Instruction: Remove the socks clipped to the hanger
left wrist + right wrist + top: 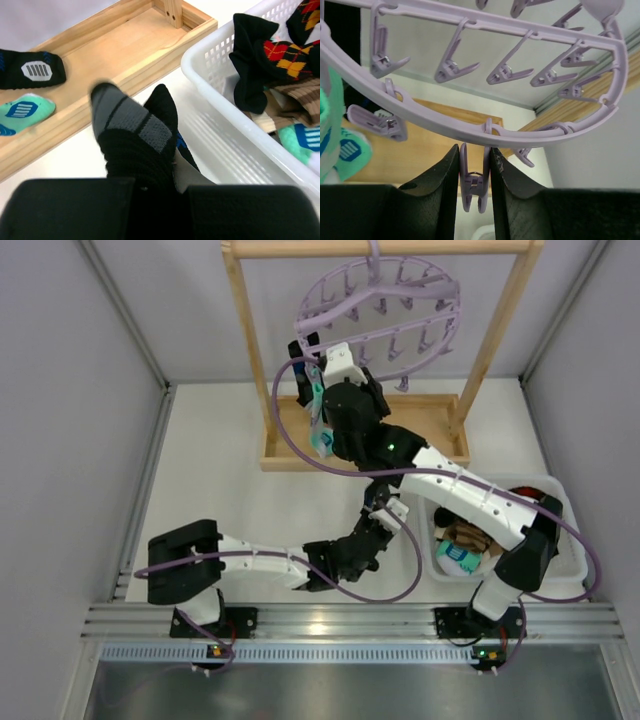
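Two socks (32,70) on hanger (380,310), one sock (135,130) in left end effector (160,200)

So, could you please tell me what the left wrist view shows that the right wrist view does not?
Only the left wrist view shows the left hand clamping a black-and-grey sock, and the white basket holding an argyle sock among others. Only the right wrist view shows the lavender hanger with its rows of pegs, and the right hand closed on one clip peg. Both show the wooden rack base and the teal sock.
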You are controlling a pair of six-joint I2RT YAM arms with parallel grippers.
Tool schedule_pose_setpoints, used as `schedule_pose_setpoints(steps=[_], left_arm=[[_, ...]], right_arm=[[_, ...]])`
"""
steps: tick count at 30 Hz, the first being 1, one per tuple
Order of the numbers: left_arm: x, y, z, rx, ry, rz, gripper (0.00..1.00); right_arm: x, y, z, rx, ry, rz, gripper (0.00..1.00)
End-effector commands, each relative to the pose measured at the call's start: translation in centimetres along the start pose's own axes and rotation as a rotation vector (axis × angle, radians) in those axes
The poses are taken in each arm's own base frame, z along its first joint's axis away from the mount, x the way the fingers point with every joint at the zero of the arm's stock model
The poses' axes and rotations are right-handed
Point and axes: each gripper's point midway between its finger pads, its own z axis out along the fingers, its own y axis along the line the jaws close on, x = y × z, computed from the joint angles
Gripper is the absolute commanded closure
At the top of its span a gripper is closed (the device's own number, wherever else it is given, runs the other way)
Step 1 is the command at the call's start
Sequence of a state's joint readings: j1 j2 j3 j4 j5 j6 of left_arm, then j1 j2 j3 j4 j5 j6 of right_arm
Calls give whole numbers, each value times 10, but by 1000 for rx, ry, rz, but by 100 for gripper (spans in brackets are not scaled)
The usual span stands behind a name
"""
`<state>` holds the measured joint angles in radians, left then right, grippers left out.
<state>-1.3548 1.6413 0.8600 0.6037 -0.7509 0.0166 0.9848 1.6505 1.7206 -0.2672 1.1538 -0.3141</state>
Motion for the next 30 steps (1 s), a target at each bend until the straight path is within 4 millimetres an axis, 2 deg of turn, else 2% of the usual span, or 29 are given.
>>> schedule_pose_setpoints(steps=[1, 2, 3, 4, 5, 9, 11, 13, 14, 15, 17, 18, 19, 21, 22, 23, 24, 26, 27, 29, 30], left_arm=[[-32, 4, -24, 4, -71, -110, 100], [-42, 7, -33, 6, -87, -128, 100], [-43, 5, -41, 12, -80, -120, 100], [-45, 4, -46, 22, -79, -118, 100], [-57, 5, -54, 39, -97, -138, 100], [-71, -10, -80, 186, -110, -184, 100], [-79, -8, -90, 234, -129, -219, 100], [-84, -13, -98, 295, -140, -231, 100], [-89, -13, -102, 314, -150, -237, 100], [-92, -14, -103, 325, -154, -240, 100], [-96, -19, -105, 357, -156, -239, 100], [-98, -22, -105, 368, -157, -236, 100], [-103, -28, -103, 391, -157, -234, 100], [-106, -36, -101, 412, -147, -223, 100], [-120, -39, -99, 424, -161, -237, 100], [-117, -50, -96, 452, -142, -226, 100], [-115, -51, -90, 455, -120, -220, 100], [-126, -66, -81, 505, -113, -214, 100], [-137, -68, -75, 514, -112, -220, 100], [-130, -83, -62, 555, -68, -201, 100], [-146, -91, -59, 609, -83, -211, 100]], right_arm=[[-15, -6, -2, -92, -15, 123, 99], [-12, -3, -1, -109, -9, 114, 81], [-12, -4, -3, -126, -12, 124, 69], [-9, 0, -3, -141, -8, 140, 63], [-6, 1, -5, -155, 0, 138, 59], [-6, 1, -17, -248, 5, 196, 48], [-4, -2, -24, -281, 9, 206, 39], [0, -13, -34, -310, 17, 219, 32], [2, -16, -37, -323, 18, 215, 24], [1, -26, -47, -348, 20, 272, 20], [8, -31, -56, -388, 26, 285, 13], [5, -40, -67, -433, 12, 311, 11], [13, -41, -73, -455, 34, 304, 9], [14, -53, -87, -505, 30, 331, 7], [19, -56, -90, -514, 40, 326, 5], [24, -61, -94, -519, 48, 321, 4], [23, -74, -101, -521, 31, 351, 3], [31, -86, -104, -499, 29, 365, 1], [32, -103, -108, -472, 13, 398, 1], [37, -118, -112, -447, 12, 412, 1], [37, -133, -115, -420, -2, 435, 1]])
